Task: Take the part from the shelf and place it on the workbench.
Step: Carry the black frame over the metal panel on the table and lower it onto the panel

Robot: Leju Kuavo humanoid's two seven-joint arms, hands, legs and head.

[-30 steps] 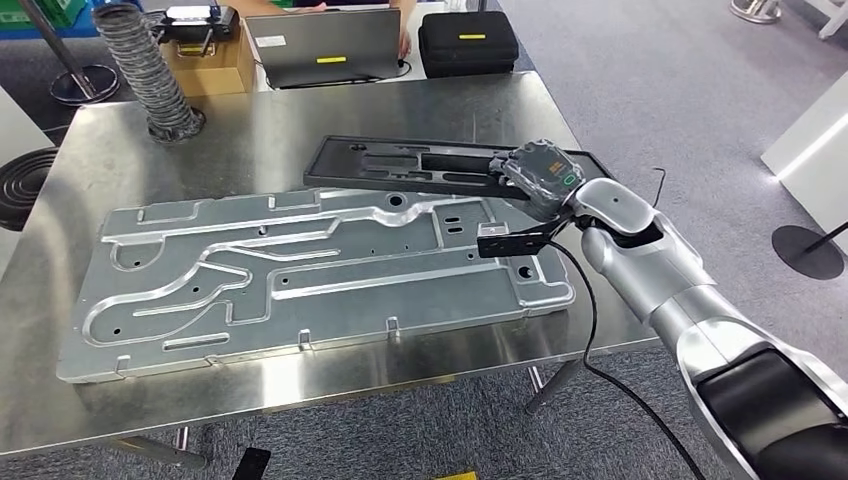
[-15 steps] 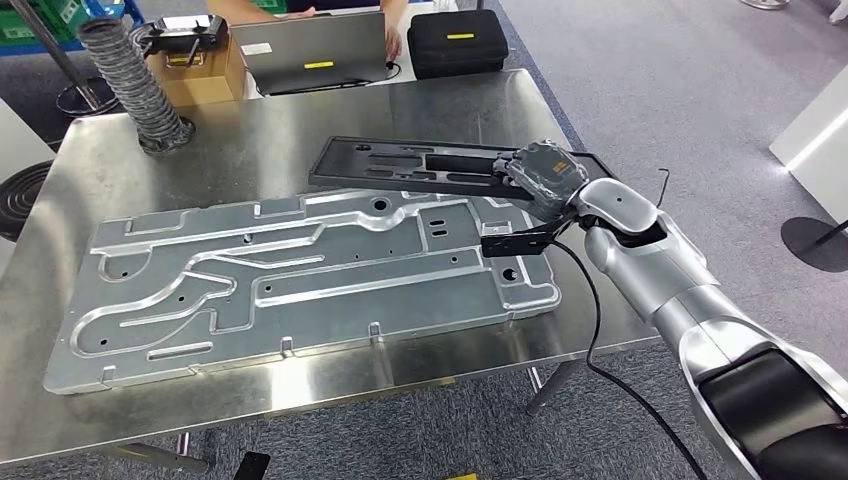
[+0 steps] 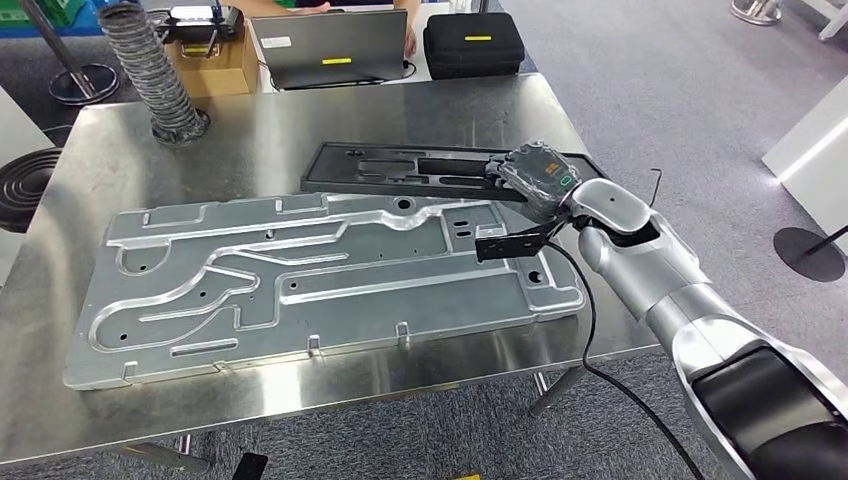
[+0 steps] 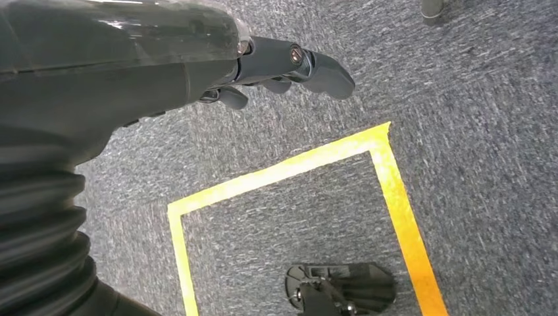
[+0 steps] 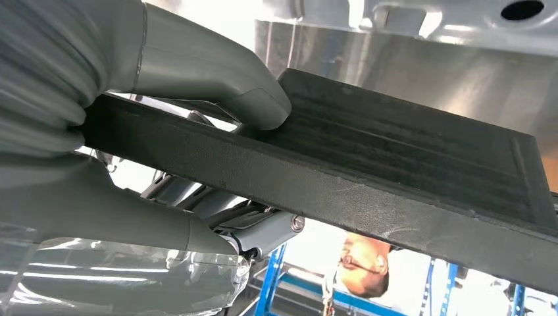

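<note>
Head: right hand (image 3: 535, 178) gripped black part (image 3: 420, 168) mid-frame, over bench (image 3: 250, 140), behind alu plate (image 3: 330, 270). L wrist: left hand (image 4: 276, 66) empty, fingers loosely apart. R wrist: thumb (image 5: 210, 72) clamped on part; edge-only grip, could slip or snag plate.

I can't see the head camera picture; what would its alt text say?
The right robot hand grips one end of a long black part over a steel workbench, behind a large grey metal plate. A laptop sits beyond.

The right hand (image 3: 535, 178) grips the black part (image 3: 400, 168) between thumb and fingers, arm extended forward. The left hand (image 4: 197, 62) hangs downward, fingers loosely apart, holding nothing.
</note>
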